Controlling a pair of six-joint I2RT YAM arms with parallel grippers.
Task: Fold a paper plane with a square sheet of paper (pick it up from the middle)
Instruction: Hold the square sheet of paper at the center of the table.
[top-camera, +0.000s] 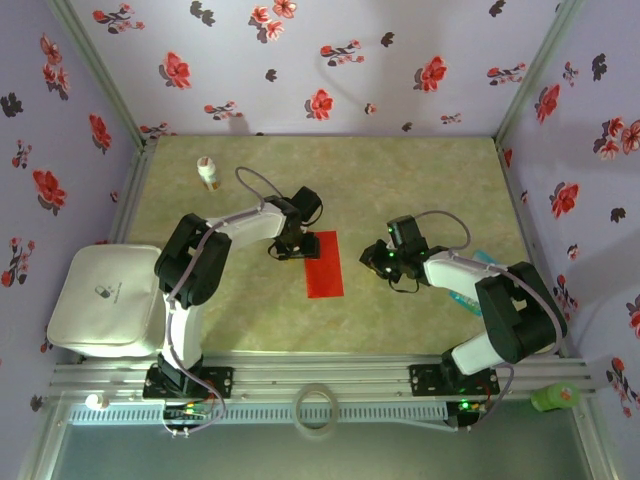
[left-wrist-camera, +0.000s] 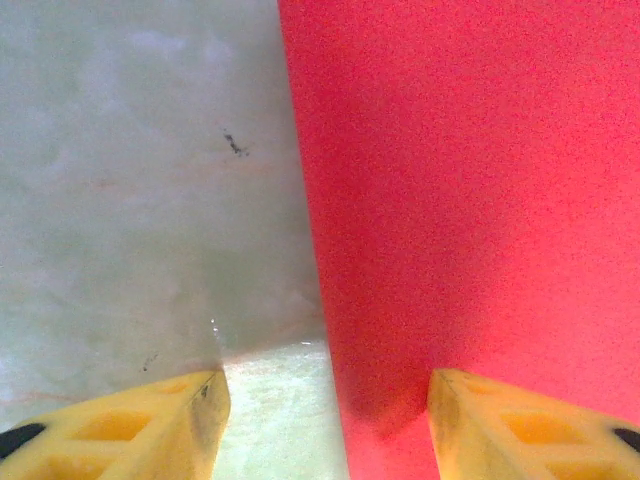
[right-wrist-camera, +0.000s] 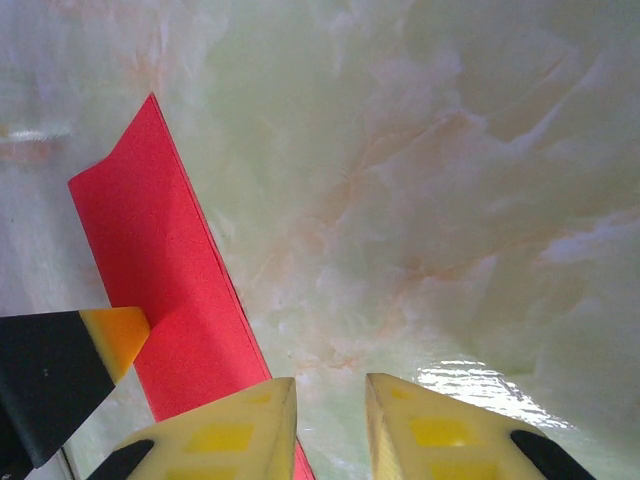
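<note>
Ring of tape (top-camera: 315, 408): on the rail at the table's near edge, well nearer than the red sheet (top-camera: 324, 265) and roughly in line with it.
Green object (top-camera: 555, 397): on the same rail, nearer than the red sheet and far off to its right; too small to identify.
White pouch (top-camera: 105, 300): lies flat at the left edge of the table (top-camera: 420, 190), well to the left of the red sheet and slightly nearer.
Teal-and-white card (top-camera: 464, 297): right of the red sheet and well apart from it, partly covered by the right arm.
Right gripper (top-camera: 375, 258): just right of the red sheet, level with its middle, low over the table and not touching the paper.
Right jaws: a narrow gap between the fingers (right-wrist-camera: 250, 420), with bare table showing through it and nothing held.
Red sheet: near the middle of the table, lying flat as a narrow rectangle with its long sides running near to far.
Left gripper (top-camera: 290, 250): at the red sheet's far left corner, astride its left long edge.
Left jaws: spread wide and gripping nothing. One finger (left-wrist-camera: 170, 425) is over bare table and the other is over the red sheet.
White bottle (top-camera: 208, 173): upright with an orange band, beyond the red sheet and well to its left.
Flowered wall (top-camera: 330, 60): behind the table, farthest from the red sheet.
</note>
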